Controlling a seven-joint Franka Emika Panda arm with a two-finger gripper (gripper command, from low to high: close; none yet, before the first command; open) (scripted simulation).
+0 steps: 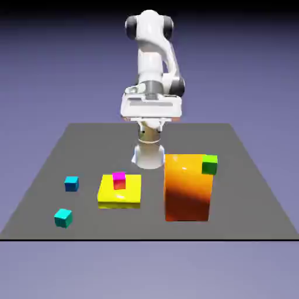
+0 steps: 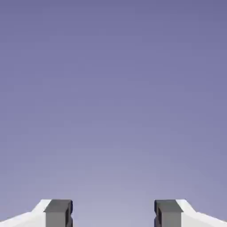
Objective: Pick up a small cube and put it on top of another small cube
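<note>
Exterior view: the white arm (image 1: 150,64) rises in the upper middle of the frame, over the dark grey tabletop (image 1: 93,146). Right of centre stands a tall orange block (image 1: 187,190), and left of centre lies a flat yellow block (image 1: 120,194) with a magenta-topped red cube (image 1: 119,181) on it. The green cube (image 1: 209,165) shows at the orange block's upper right; the turquoise cube (image 1: 63,218) sits lower left, a blue cube (image 1: 71,184) above it in the frame. The hand view shows the gripper (image 2: 113,214) with fingers spread, nothing between them.
</note>
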